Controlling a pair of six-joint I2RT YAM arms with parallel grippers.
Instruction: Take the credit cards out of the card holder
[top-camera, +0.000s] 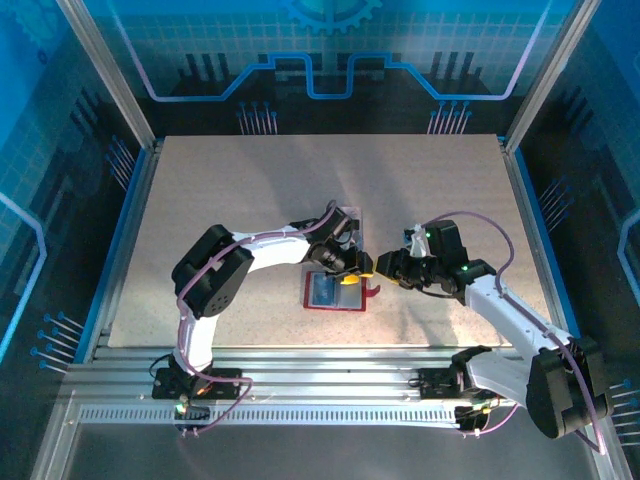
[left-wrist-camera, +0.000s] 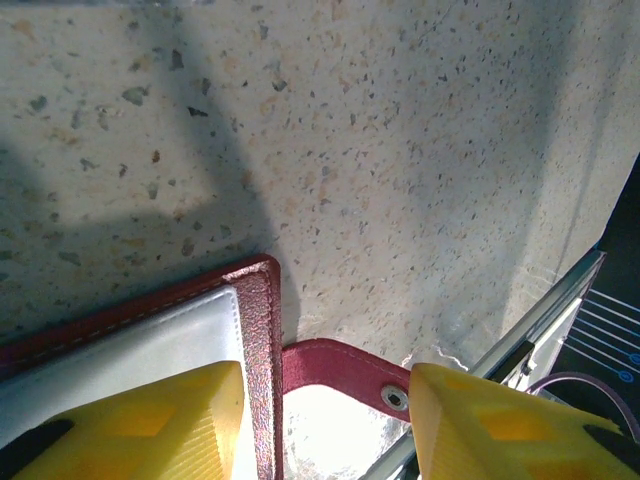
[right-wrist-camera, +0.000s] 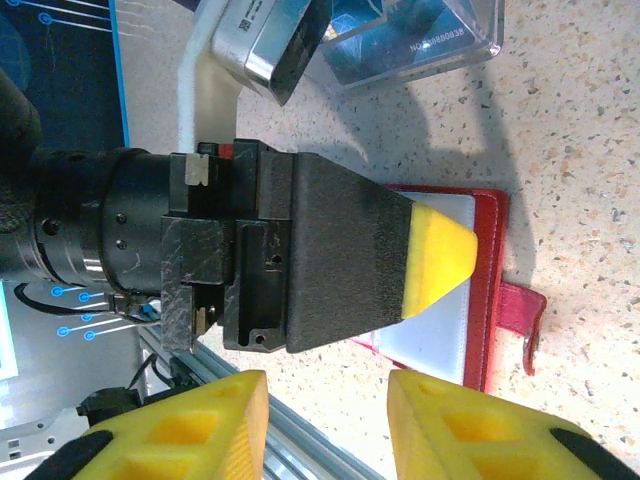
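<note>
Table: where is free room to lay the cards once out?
Free: the far strip of the table beyond the clear tray, and the left part beside the left arm. Crowded: the middle, where the right arm meets it over the card holder.

red card holder (top-camera: 325, 293), speckled beige table (top-camera: 250, 190)

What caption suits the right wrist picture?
Left gripper poised over the open red card holder, its snap tab lying on the table.
</note>
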